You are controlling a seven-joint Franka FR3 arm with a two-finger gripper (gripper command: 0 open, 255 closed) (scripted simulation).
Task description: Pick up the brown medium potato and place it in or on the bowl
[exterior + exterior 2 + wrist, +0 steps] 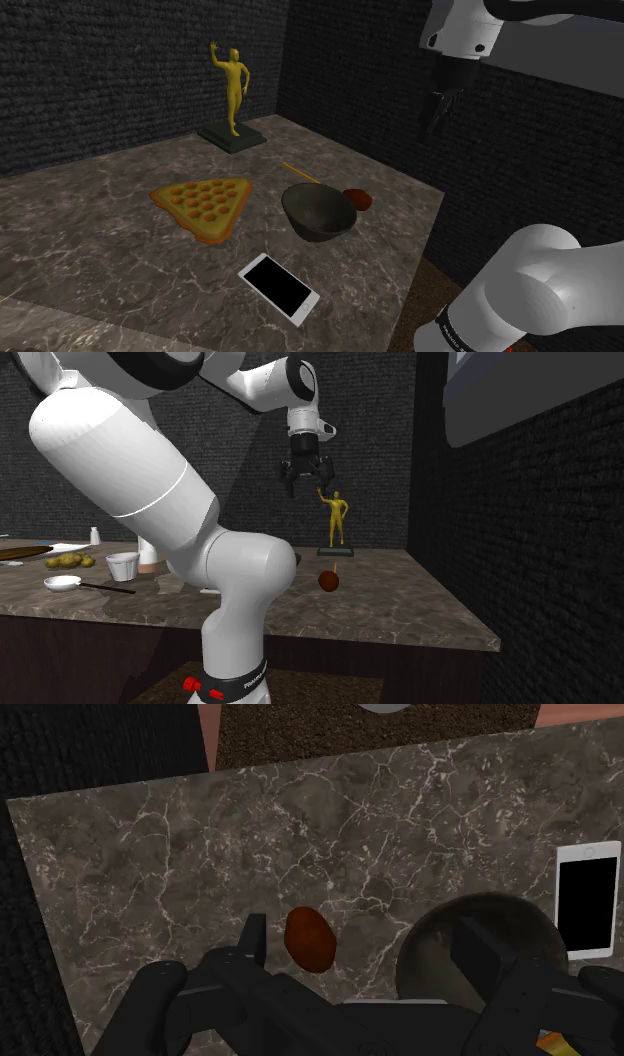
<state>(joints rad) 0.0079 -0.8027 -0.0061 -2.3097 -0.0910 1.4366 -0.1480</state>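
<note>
**No writing that can be read**

The only writing is one line of small white letters on the black band (243, 678) low on the arm (130, 482). The shoulder view shows the same band. In both views the letters are too small to read.

potato (357, 199) just beside bowl (318, 212) | phone (279, 286) near bowl | figurine (232, 95) well apart

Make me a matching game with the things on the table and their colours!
Things:
1 potato
2 bowl
3 phone
4 statue

Colours:
A golden yellow
B white with a black screen
C reddish brown
D dark grey

Pairs: 1-C, 2-D, 3-B, 4-A.
</note>
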